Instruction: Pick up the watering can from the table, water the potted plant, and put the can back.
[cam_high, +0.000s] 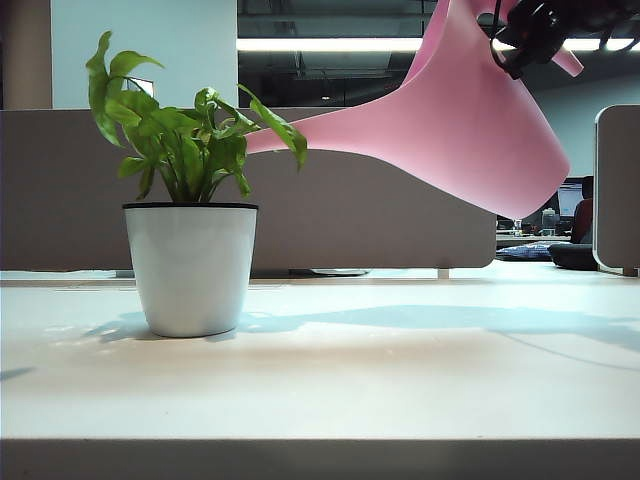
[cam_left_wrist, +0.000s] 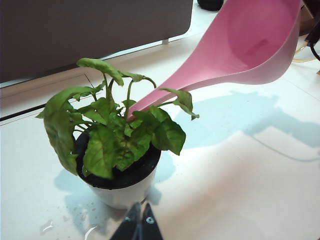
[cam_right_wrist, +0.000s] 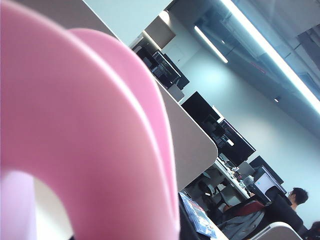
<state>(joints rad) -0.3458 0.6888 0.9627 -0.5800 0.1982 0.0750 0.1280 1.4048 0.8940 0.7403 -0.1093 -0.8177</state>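
- Pink plastic is seen tilted in mid-air: the watering can (cam_high: 470, 120) is held up at the upper right by the right gripper (cam_high: 535, 35), clamped at its handle.
- Its long spout is pointed down into the leaves of the potted plant (cam_high: 190, 240), which is stood on the table (cam_high: 400, 380).
- From the right wrist, the can's curved pink wall (cam_right_wrist: 75, 125) is shown at the left, with the office beyond.
- Near the pot, the left gripper (cam_left_wrist: 137, 225) is held high, its fingertips pressed together and holding nothing.
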